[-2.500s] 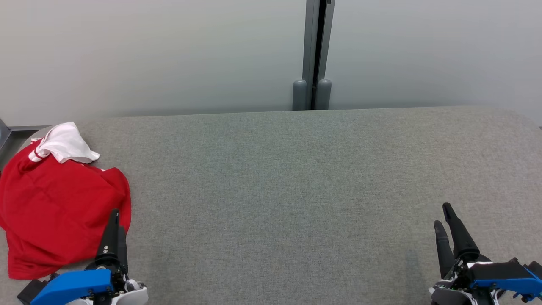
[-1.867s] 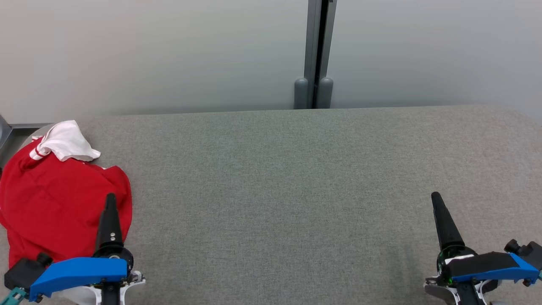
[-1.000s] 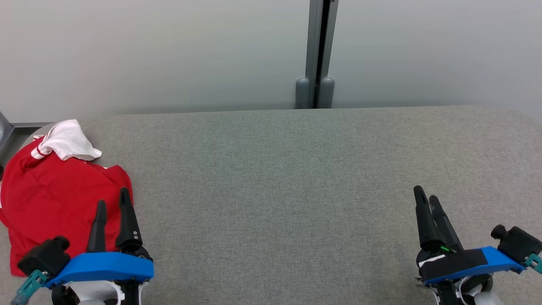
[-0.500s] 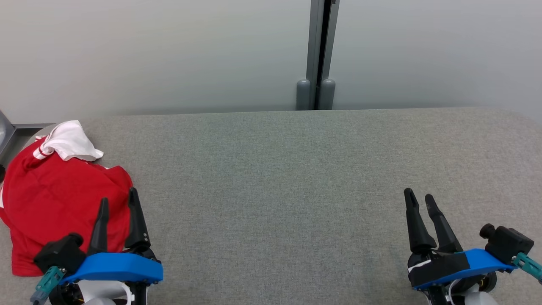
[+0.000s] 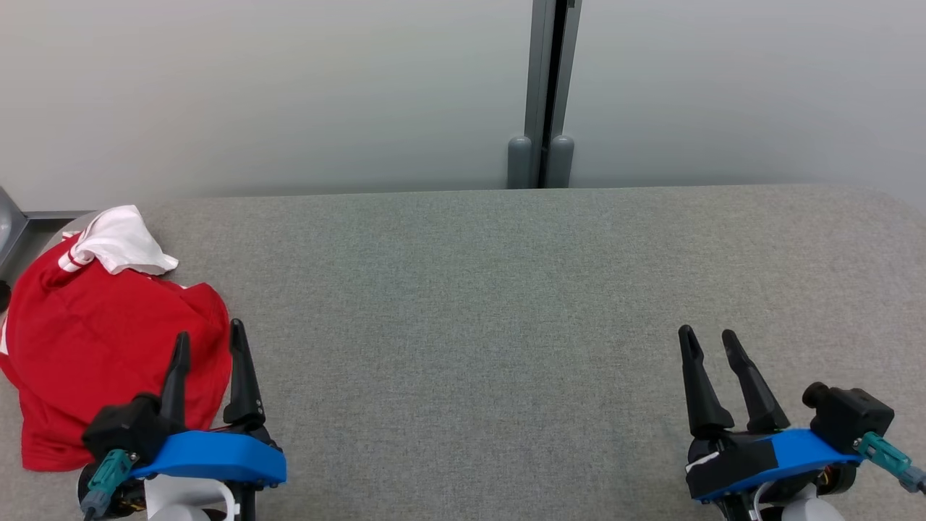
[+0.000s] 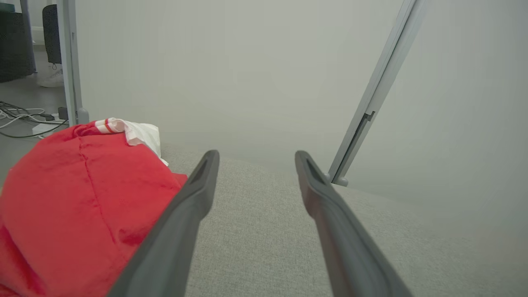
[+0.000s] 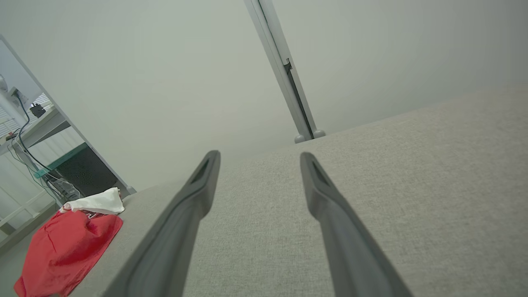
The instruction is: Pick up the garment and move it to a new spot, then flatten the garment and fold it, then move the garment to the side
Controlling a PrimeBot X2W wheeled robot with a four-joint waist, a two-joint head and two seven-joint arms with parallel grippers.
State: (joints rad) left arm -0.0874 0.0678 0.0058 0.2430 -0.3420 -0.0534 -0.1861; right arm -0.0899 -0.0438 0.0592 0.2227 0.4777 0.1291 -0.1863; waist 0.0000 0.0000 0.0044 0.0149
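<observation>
A crumpled red garment (image 5: pixel 94 347) with a white sleeve lies at the far left of the grey fabric table (image 5: pixel 506 304), reaching over its left edge. My left gripper (image 5: pixel 208 339) stands open at the garment's right edge, its fingers empty. In the left wrist view the garment (image 6: pixel 78 198) bulges to the left of the left gripper (image 6: pixel 253 156). Far to the right, near the front edge, my right gripper (image 5: pixel 709 340) is open and empty. The right wrist view shows the right gripper (image 7: pixel 259 156) over bare fabric and the garment (image 7: pixel 66 247) far off at the lower left.
A pale partition wall with a grey vertical post (image 5: pixel 542 94) runs along the table's far edge. Beyond the table's left end are cables on the floor (image 6: pixel 20 119) and a desk frame (image 7: pixel 41 128).
Both grippers have turned about their wrists so that the two fingers stand side by side. The left has shifted slightly right, the right slightly left. The garment lies as before.
</observation>
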